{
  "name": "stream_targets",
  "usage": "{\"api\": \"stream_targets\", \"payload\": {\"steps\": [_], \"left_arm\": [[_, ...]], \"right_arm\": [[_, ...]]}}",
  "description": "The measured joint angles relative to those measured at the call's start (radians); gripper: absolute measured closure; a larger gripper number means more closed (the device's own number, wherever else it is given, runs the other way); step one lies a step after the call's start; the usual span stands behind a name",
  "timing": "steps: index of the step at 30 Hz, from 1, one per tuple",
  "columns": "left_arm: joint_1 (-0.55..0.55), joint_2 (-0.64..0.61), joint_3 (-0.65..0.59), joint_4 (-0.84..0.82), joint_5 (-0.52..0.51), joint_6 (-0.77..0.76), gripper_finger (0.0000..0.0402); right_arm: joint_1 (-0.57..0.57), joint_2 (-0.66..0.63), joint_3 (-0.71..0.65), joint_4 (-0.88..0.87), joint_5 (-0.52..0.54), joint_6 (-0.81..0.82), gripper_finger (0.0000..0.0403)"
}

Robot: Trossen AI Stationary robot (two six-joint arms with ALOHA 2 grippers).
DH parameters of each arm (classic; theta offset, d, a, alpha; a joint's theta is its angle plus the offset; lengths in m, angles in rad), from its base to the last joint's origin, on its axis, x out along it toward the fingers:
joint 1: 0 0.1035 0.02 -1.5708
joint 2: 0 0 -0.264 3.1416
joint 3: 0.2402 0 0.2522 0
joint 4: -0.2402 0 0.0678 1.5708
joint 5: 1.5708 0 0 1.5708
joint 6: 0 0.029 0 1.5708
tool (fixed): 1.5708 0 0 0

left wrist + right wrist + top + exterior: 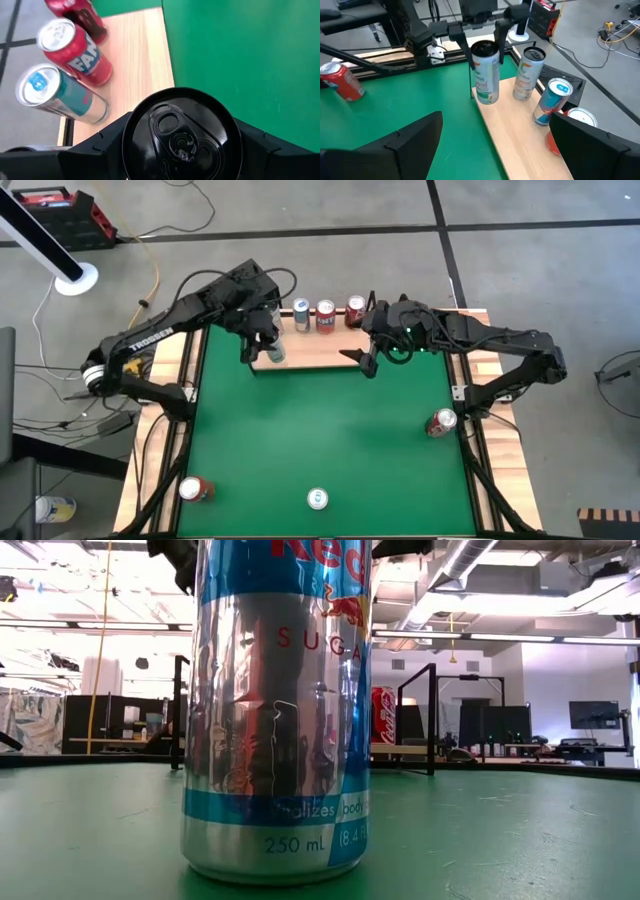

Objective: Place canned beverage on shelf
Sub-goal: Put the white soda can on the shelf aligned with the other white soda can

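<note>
The shelf (310, 358) is a light-wood board at the far edge of the green mat (320, 430). A blue-topped can (302, 313) and two red cans (326, 315) (356, 310) stand in its back row. A further pale can (529, 75) stands beside them; my left arm hides it in the high view. My left gripper (262, 340) is shut on a black-topped can with a white and green label (486, 75) at the shelf's left end. My right gripper (362, 360) is open and empty by the shelf's right end. My left gripper pinches the black-topped can just below its top rim (135, 125), one finger (465, 40) on each side. The fingers come from above, pointing down. The can stands upright, its base (487, 100) at the board's left front corner; whether it rests there I cannot tell.
Three more cans are on the mat: a red one (195, 490) at the near left, a silver and blue one (318, 498) at the near edge that fills the low view (275, 710), and one standing at the right (440, 422). The shelf's black wire frame (430, 710) rises behind.
</note>
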Motion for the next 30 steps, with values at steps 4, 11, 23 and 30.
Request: {"api": "stream_targets", "payload": {"steps": [4,11,23,30], "left_arm": [[0.037,0.043,0.0,-0.009,0.019,0.054,0.0167],[0.077,0.107,0.0,-0.006,0.05,0.072,0.0167],[0.118,0.136,0.0,-0.004,0.062,0.114,0.0167],[0.14,0.136,-0.004,0.001,0.093,0.116,0.0167]], "right_arm": [[-0.023,0.0,0.0,-0.001,-0.003,-0.008,0.0012],[-0.064,0.0,0.0,0.004,-0.03,-0.037,0.0012],[-0.105,0.0,0.0,0.019,-0.101,-0.061,0.0012],[-0.107,0.0,0.0,0.019,-0.104,-0.063,0.0012]]}}
